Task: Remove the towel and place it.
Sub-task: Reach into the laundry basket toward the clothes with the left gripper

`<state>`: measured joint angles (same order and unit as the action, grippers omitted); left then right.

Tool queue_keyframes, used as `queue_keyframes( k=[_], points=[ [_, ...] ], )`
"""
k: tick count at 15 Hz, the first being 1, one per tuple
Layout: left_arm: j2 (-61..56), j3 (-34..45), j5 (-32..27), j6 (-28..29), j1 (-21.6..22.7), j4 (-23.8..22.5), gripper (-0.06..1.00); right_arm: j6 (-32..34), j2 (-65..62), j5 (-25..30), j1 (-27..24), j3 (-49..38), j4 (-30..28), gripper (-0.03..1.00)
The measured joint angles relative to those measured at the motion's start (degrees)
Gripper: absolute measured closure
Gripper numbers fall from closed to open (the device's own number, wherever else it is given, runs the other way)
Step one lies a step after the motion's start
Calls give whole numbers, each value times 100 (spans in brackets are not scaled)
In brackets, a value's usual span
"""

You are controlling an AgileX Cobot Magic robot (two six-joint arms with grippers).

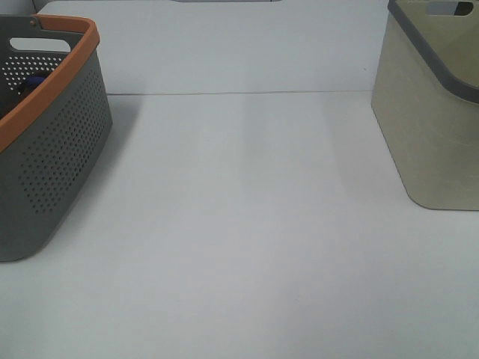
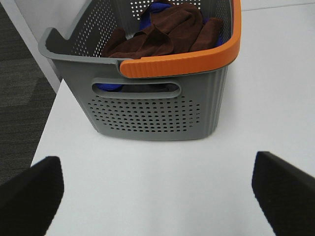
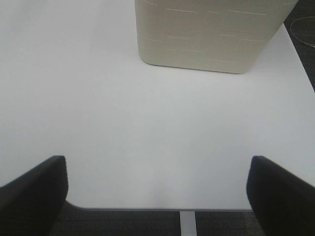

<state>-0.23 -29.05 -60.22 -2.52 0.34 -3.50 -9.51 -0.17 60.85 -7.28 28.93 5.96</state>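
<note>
Fingers point(image 2: 34, 191) wide apart on left gripper point(image 2: 157, 196), nothing held, above table point(image 2: 172, 172) near grey basket point(image 2: 147, 113) with brown towel point(image 2: 162, 34) heaped inside. Same wide gap on right gripper point(image 3: 157, 196), empty, near beige bin point(image 3: 211, 39). High view: basket left, bin right, well apart

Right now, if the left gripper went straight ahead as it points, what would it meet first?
Likely the grey basket, at its handle-side wall; the open left gripper faces it across the table. Height is hard to judge.

bright even light, soft shadows, mild blur
</note>
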Motion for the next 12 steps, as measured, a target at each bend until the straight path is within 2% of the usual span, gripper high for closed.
queue_keyframes(
  k=[12],
  points=[
    [0, 0, 0, 0, 0, 0, -4, 0, 0, 0, 0, 0, 0, 1]
  ],
)
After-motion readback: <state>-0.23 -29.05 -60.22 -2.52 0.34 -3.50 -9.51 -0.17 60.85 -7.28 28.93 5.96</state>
